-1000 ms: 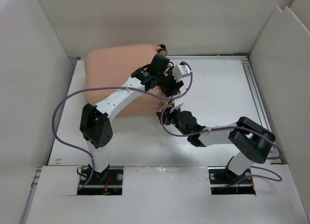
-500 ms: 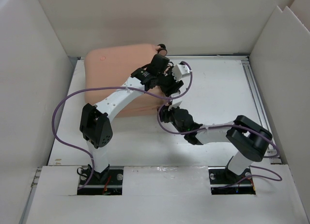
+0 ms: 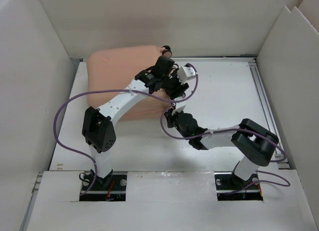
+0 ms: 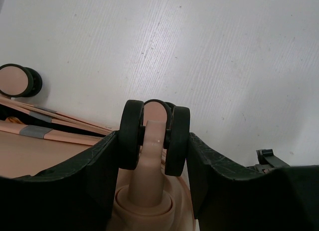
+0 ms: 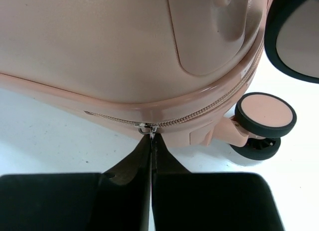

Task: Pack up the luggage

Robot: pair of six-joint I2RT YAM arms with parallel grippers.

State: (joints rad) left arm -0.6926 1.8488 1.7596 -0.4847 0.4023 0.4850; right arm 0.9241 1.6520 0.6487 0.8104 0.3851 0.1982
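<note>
1. The luggage (image 3: 117, 76) lay closed on its side at the far-left corner of the surface (image 3: 224, 91), with its wheeled end turned toward the middle.
2. The left pincer (image 4: 154, 141) was clamped on a caster wheel (image 4: 131, 133), one finger against each outer face of the twin tyres. It served, in my judgement, as a brace.
3. The right pincer (image 5: 151, 146) had its jaws pressed together on the zipper pull (image 5: 148, 127), low on the seam of the case's near side.
4. The step appeared to be running the zipper. The pull would go best drawn along the line of the teeth, low and parallel to the shell. Tugging outward would likely slip the thin tab from the tips.
5. Another caster wheel (image 5: 264, 116) stood near the slider at the rounded corner. The wrist would need to follow that curve and pass clear of the wheel.
6. A slow, even draw seemed wise, with the left grip firm, since a light case could slide or twist.
7. Which stretch of seam was already closed could not be told.
</note>
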